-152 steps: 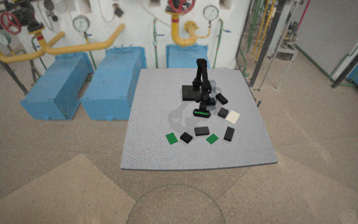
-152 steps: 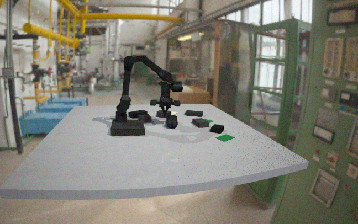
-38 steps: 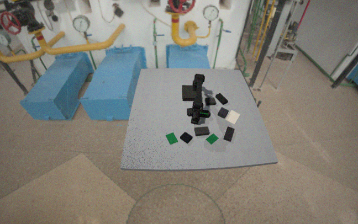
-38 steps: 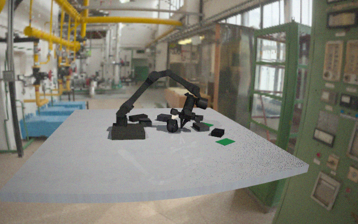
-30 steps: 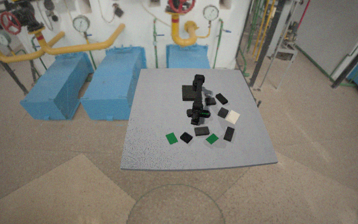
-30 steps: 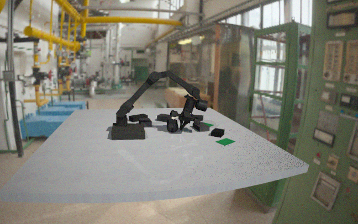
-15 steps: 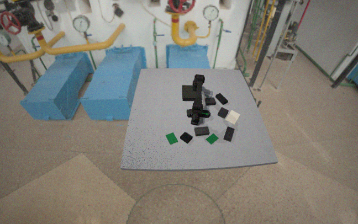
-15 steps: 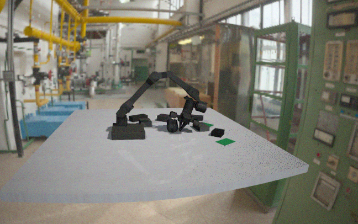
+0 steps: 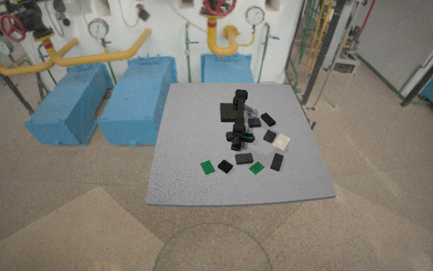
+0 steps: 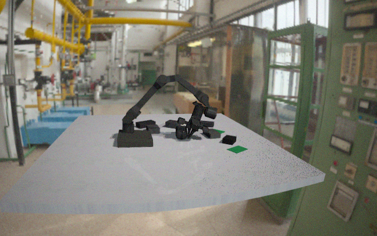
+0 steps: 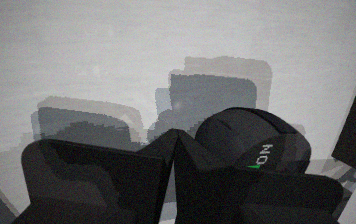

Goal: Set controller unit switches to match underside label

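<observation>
The dark controller unit (image 9: 248,139) (image 10: 181,132) (image 11: 250,132) is on the bench by the gripper. In the wrist view its rounded body shows just beyond the right finger, with white "ON" lettering and a sliver of green. The finger hides most of its top, so the switch settings cannot be read; the underside label is not in view. My gripper (image 10: 189,136) (image 11: 176,135) is shut and empty, its tips together low over the bench, right beside the unit. I cannot tell whether they touch it. In the top view the wrist hides the tips.
Three dark blocks and two green plates (image 9: 208,167) (image 9: 256,167) lie on the front side. A cream plate (image 9: 282,141) and several dark blocks (image 9: 276,162) (image 9: 268,119) lie to the right in the top view.
</observation>
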### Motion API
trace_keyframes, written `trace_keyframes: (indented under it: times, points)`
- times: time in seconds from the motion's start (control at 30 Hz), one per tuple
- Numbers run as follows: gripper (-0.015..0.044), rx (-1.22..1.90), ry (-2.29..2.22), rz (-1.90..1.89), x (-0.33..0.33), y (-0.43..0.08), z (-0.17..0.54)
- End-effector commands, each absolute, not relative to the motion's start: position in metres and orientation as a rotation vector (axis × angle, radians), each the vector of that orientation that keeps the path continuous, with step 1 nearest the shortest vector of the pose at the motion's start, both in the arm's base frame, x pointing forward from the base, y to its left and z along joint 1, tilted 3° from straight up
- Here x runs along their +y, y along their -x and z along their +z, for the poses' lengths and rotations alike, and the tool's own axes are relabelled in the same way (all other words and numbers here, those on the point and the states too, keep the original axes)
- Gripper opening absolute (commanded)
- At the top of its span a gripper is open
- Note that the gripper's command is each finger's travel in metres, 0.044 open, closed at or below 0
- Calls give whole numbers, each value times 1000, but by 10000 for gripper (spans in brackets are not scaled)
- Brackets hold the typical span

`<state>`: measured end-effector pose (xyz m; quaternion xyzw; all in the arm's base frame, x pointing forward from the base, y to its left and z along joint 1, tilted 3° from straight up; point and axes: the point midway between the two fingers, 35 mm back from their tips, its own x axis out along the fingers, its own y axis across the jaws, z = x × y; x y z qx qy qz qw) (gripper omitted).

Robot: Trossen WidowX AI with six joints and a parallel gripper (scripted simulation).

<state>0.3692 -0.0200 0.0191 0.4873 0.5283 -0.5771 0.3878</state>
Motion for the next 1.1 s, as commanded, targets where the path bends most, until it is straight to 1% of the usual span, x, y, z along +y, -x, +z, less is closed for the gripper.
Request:
trace_keyframes:
  times: [0.0,1.07]
  points:
    - [0,1342,-1249,-1461,-19,-368,21]
    - [0,1344,-1248,-1462,-13,-334,19]
